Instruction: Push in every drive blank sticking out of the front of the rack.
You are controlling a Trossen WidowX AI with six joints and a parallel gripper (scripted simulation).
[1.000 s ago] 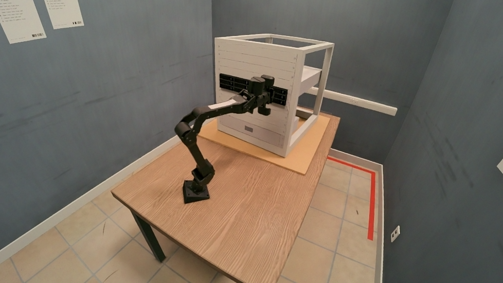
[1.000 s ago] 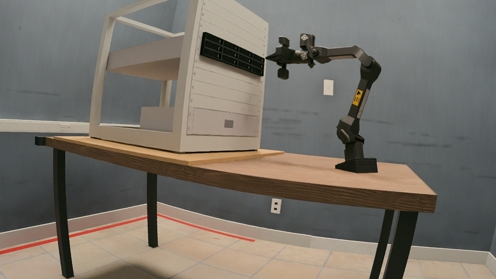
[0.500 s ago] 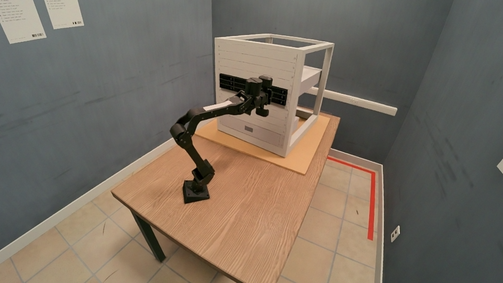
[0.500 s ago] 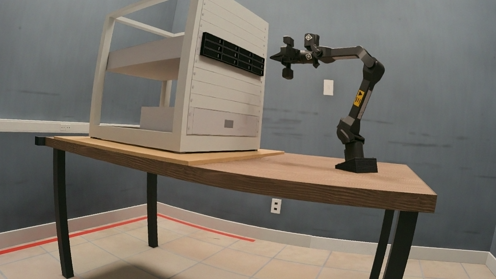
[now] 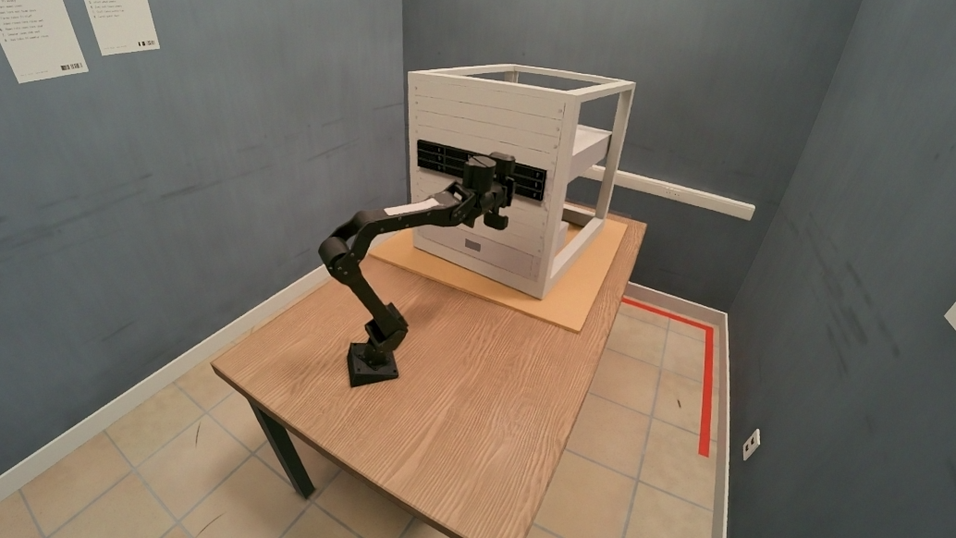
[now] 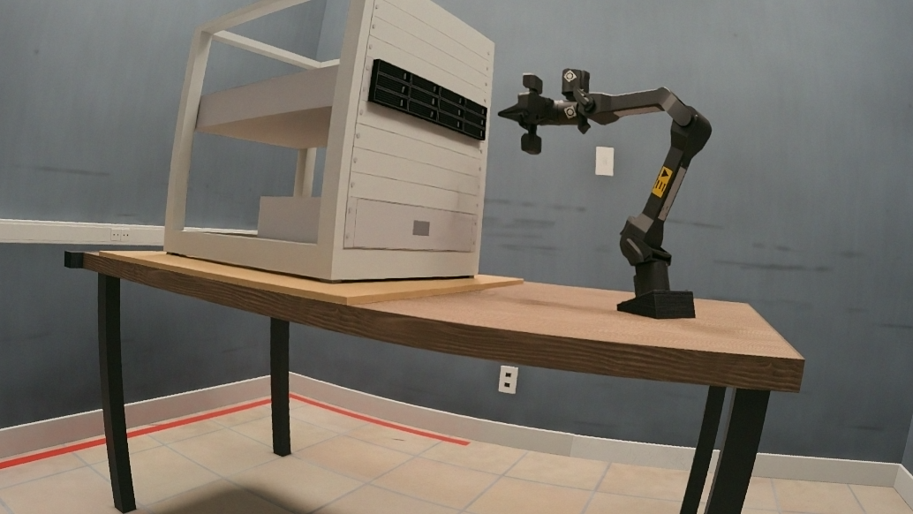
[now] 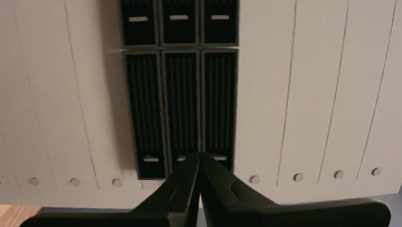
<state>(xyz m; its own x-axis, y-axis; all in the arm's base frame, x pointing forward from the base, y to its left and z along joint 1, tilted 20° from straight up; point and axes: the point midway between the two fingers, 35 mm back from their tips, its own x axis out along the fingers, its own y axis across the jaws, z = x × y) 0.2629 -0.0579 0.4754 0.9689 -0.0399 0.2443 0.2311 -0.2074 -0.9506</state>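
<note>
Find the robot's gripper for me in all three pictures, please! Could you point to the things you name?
Top: gripper (image 5: 509, 193) (image 6: 500, 114) (image 7: 198, 160) right of the middle, before the rack.
Exterior: upper part, just right of the rack.
Wrist: bottom middle, tips shut.
Shared landmark: the black drive blanks (image 5: 431, 154) (image 6: 421, 101) (image 7: 181, 102).

Pincer (image 5: 511, 193) (image 6: 499, 113) (image 7: 198, 160) — farther back from rack (image 5: 555, 267) (image 6: 344, 191) (image 7: 321, 98).
</note>
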